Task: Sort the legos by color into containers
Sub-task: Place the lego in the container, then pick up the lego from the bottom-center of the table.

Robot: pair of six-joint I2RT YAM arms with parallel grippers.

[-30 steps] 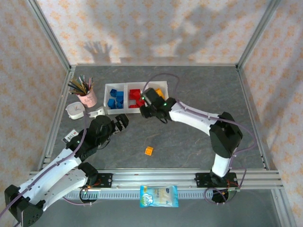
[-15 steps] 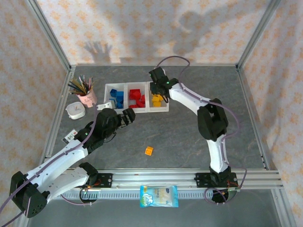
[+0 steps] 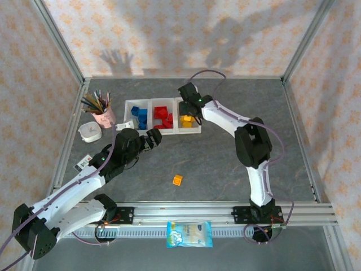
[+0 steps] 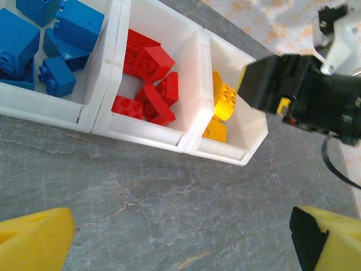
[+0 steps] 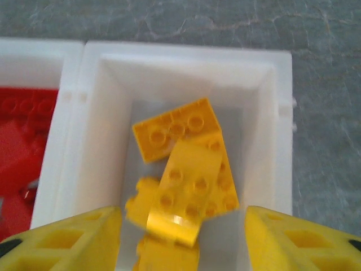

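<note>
While the right gripper hangs parted above the yellow legos in the end container, the left gripper gapes wide, empty.

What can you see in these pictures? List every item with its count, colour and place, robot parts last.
containers: three joined, white, back of the table
blue legos: several, blue, left container
red legos: several, red, middle container
yellow legos: at least three, yellow, right container
loose lego: one, orange-yellow, on the table, mid-front
pencil cup: one, pink, left of the containers
round dish: one, white, beside the cup
packet: one, blue-white, near rail
left gripper: one, yellow-tipped, open, before the containers
right gripper: one, yellow-tipped, open, above the right container
</note>
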